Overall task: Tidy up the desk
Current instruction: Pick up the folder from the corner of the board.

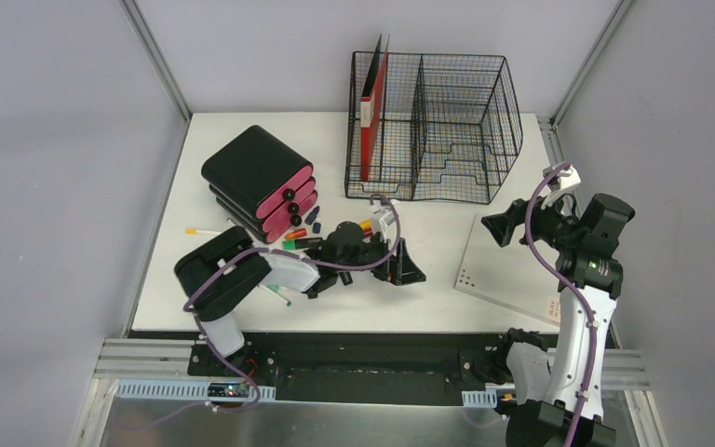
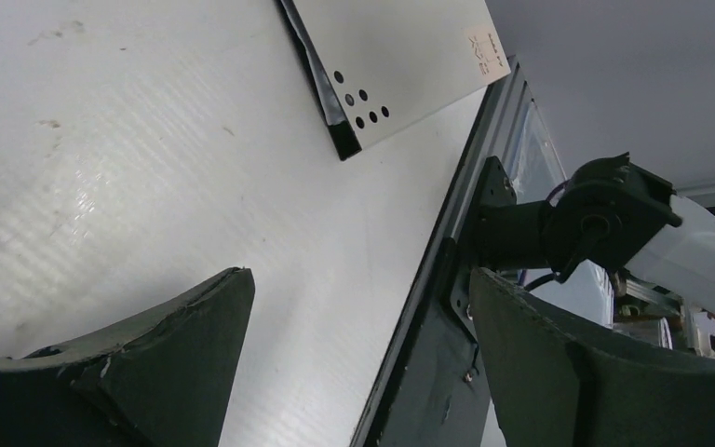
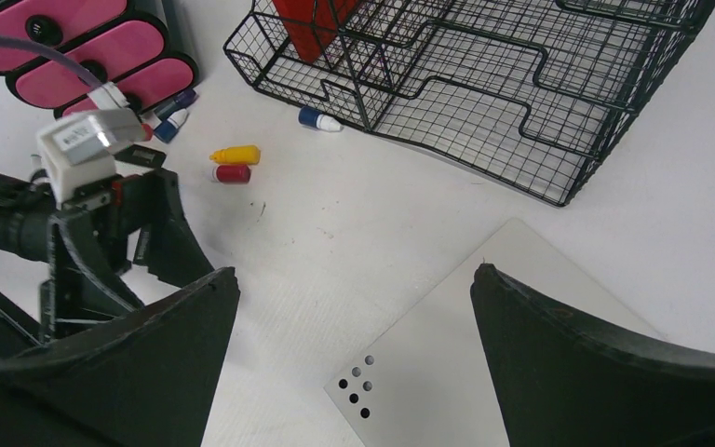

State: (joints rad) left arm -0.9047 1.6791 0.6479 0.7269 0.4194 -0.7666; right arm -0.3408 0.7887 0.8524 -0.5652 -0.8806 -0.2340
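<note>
The white desk (image 1: 447,303) carries scattered markers and caps (image 1: 300,238) beside a black drawer unit with pink fronts (image 1: 259,182). My left gripper (image 1: 402,267) reaches low over the desk's middle, just right of the markers. Its jaws are open (image 2: 358,279) with only bare tabletop and the front rail between them. My right gripper (image 1: 501,228) hovers open (image 3: 354,272) above the far left corner of a flat white panel with small holes (image 3: 521,354). It holds nothing. Yellow (image 3: 236,155) and red (image 3: 231,173) caps lie loose by the left gripper.
A black wire-mesh rack (image 1: 438,126) with a red folder (image 1: 369,116) stands at the back. A blue-and-white cap (image 3: 319,120) lies at its front edge. The white panel (image 1: 512,270) lies at the right front. A yellow pen (image 1: 203,231) lies at the left.
</note>
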